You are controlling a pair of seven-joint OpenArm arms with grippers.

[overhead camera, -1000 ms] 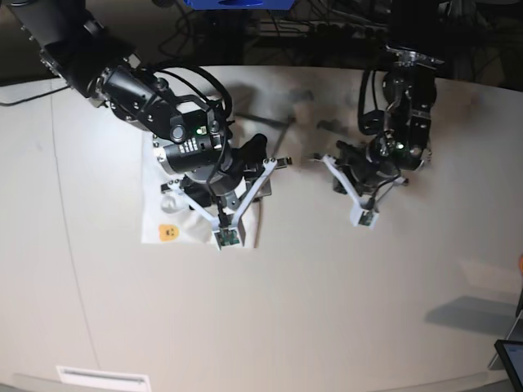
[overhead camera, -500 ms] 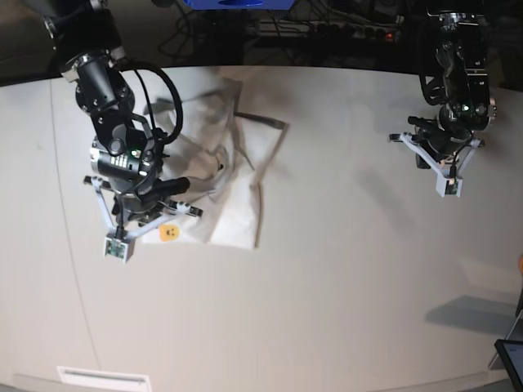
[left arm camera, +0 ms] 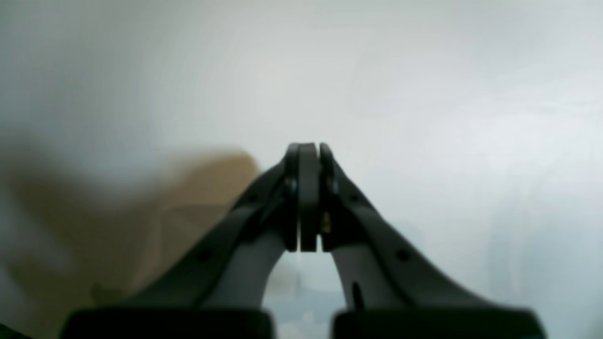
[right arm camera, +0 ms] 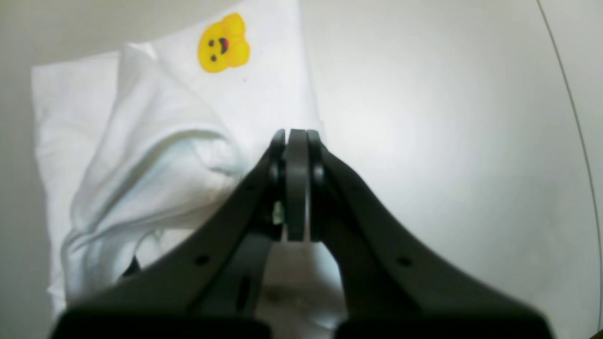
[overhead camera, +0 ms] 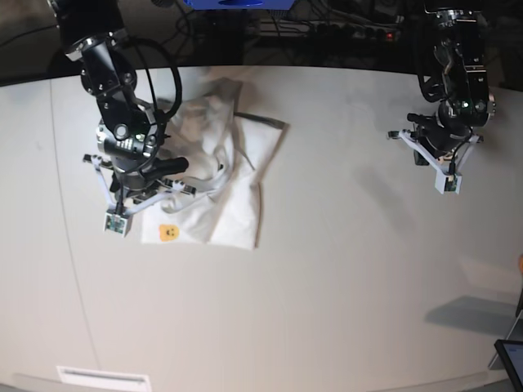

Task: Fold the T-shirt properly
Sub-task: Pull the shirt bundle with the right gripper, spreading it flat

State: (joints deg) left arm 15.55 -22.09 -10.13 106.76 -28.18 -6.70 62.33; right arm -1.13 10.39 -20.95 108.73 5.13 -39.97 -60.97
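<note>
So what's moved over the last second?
Both arms pulled apart from the middle: the right gripper swung to the T-shirt's near-left edge and shut, the left gripper withdrew to the far side, shut. The shirt, still crumpled, lies much as before. Its orange patch stayed put.

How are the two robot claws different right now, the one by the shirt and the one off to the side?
The right gripper hangs at the edge of the crumpled white T-shirt, near its yellow smiley patch; the left gripper hangs over bare table, far from the cloth. The right wrist view is sharp, the left one blurred. Both are shut, and neither plainly holds anything.
</note>
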